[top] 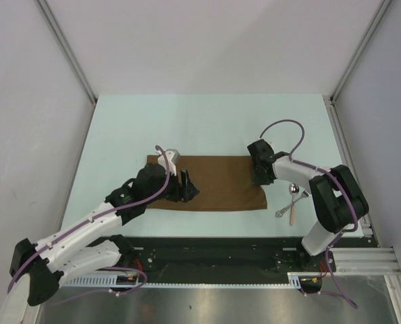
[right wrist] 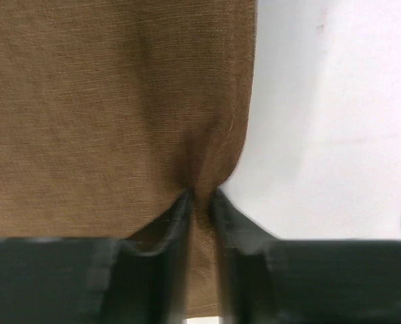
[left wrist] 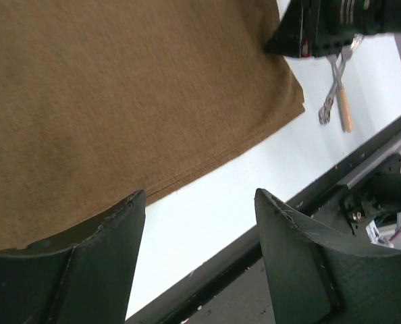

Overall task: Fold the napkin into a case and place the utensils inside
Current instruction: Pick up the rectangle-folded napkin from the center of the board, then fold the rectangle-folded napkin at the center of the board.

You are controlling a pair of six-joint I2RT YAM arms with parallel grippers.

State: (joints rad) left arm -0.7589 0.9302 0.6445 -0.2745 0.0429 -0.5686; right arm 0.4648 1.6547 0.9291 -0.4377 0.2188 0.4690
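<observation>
The right gripper pinched the right edge of the brown napkin, which lay flat mid-table, apparently to fold it, while the left gripper hung wide open over its near edge and the 2 utensils lay just right.

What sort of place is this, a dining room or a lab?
Most likely a robotics lab test cell: plain white panel walls on metal frame posts, two robot arms bolted at the edge of a pale table, with a napkin, spoon and fork laid out.
</observation>
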